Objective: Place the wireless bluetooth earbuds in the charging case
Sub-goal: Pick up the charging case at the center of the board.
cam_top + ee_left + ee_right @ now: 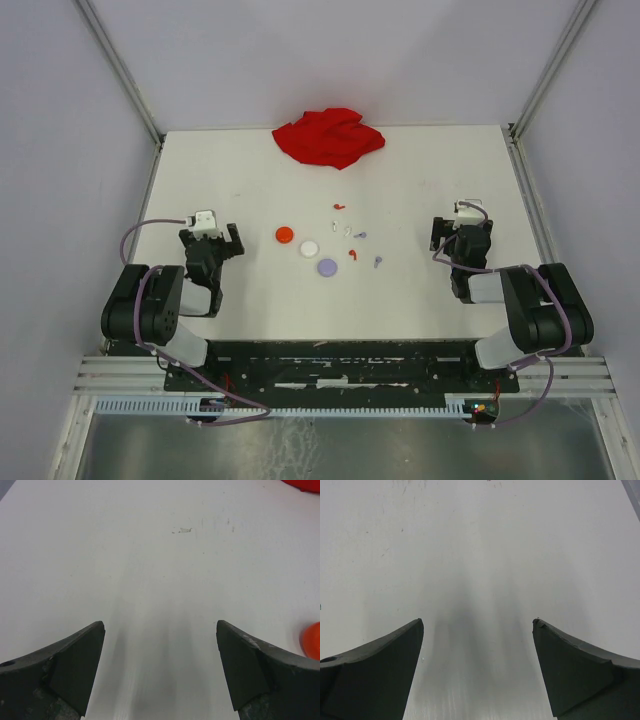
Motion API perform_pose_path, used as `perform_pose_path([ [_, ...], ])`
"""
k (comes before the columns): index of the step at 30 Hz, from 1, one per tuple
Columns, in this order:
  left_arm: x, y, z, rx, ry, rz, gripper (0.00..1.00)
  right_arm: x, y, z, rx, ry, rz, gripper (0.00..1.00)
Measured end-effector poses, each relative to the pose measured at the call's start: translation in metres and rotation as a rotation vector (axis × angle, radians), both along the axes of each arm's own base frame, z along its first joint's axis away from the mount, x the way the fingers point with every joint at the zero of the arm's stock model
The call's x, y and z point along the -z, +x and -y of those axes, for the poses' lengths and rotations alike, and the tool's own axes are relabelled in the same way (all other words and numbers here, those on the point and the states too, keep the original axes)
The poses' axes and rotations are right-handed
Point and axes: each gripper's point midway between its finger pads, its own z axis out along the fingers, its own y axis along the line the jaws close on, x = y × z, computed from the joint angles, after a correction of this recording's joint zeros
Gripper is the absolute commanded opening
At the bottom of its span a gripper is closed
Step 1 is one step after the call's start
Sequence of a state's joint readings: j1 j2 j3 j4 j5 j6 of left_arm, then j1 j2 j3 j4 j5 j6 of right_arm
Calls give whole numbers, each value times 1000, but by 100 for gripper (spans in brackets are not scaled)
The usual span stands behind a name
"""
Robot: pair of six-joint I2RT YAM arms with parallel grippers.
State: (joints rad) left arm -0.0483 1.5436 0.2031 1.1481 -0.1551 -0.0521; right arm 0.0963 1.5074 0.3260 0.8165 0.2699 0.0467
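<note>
Several tiny earbuds lie mid-table in the top view: a red one (340,206), two white ones (347,230), a lavender one (359,235), another red one (352,254) and another lavender one (378,262). Three round disc-like cases lie left of them: red (285,235), white (309,247) and lavender (327,267). My left gripper (211,237) is open and empty at the left, well apart from them; the red case's edge shows in the left wrist view (312,640). My right gripper (462,235) is open and empty at the right.
A crumpled red cloth (328,136) lies at the table's far edge. Grey walls and metal frame posts enclose the white table (250,180) on both sides. A corner of the cloth shows in the left wrist view (302,484).
</note>
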Motion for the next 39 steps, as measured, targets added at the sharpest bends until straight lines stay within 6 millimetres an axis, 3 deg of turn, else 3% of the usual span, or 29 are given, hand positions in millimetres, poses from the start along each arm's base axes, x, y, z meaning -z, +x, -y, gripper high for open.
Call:
perform_pose_path([
  [24,-4,0,0,-4,1,-11,99,-3,0,0,0,-3,-28,99],
  [27,-35,6,0,-11,2,36,99,-31,14,-3,9,18,-69,99],
  [31,-97,13,4,-18,-62,171,99,-115,52,-25,-28,119,12,99],
  [32,-104,16,6,-19,-89,183,99,-138,57,-37,-60,152,43,99],
  [34,-115,25,10,-19,-144,166,99,-166,56,-64,-141,205,71,99],
  [39,-132,43,26,6,-287,104,99,-194,37,-147,-472,328,74,99],
])
